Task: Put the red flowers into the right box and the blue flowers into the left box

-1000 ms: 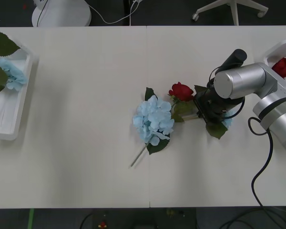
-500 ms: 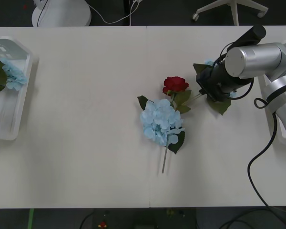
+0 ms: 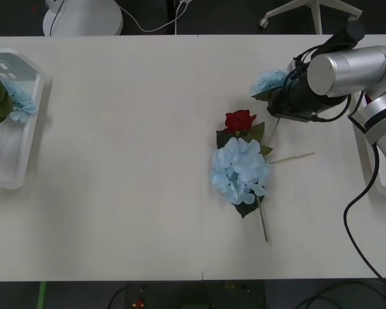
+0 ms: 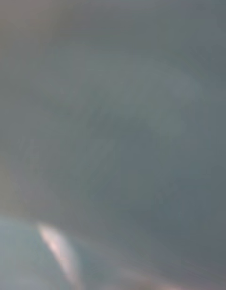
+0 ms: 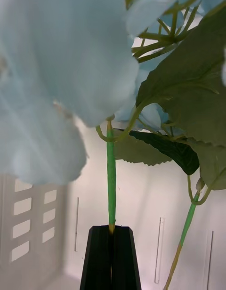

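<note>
Over the white ribbed left tray (image 5: 141, 214), the left pincer (image 5: 112, 252) clamps a fluffy pale-blue hydrangea's stem (image 5: 110, 177). Lower before letting go. Far right, the right pincer (image 3: 280, 103) carries another blue head (image 3: 268, 80); grip unclear.

You are looking at a lab or office-type workroom. A wide white table (image 3: 116, 161), made of two tops joined by a seam down its middle, fills most of the front view. Beyond the table's far edge lies a dark floor, where the white star base of a castered office chair (image 3: 312, 13) stands toward the right, and a round white stand base (image 3: 82, 17) with a white cable (image 3: 156, 26) trailing from it sits toward the left. The robot's silver arm (image 3: 350, 71) reaches over the table's right end.
</note>
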You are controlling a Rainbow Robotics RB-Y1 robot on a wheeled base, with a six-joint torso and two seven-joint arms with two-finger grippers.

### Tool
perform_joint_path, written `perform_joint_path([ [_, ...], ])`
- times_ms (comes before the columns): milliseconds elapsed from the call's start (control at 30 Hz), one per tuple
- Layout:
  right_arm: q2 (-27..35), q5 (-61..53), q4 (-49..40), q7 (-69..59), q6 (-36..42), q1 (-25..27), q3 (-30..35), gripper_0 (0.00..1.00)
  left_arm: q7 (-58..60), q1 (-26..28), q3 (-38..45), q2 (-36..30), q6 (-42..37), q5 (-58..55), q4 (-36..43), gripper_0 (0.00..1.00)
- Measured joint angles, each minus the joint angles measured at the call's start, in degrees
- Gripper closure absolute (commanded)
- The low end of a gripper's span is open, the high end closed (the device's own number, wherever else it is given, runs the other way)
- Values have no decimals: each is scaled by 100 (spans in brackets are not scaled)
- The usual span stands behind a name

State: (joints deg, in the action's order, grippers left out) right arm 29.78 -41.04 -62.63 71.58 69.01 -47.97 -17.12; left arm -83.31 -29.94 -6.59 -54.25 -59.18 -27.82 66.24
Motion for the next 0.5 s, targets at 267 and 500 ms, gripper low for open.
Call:
perform_joint_path([
  [267, 17, -855, 2, 1024, -178, -209, 196, 100, -2, -1, -42, 0, 13, 0, 1, 14],
  [500, 130, -2748, 11, 2078, -287, -503, 443, 100, -8, -3, -42, 0, 17, -44, 317, 12],
])
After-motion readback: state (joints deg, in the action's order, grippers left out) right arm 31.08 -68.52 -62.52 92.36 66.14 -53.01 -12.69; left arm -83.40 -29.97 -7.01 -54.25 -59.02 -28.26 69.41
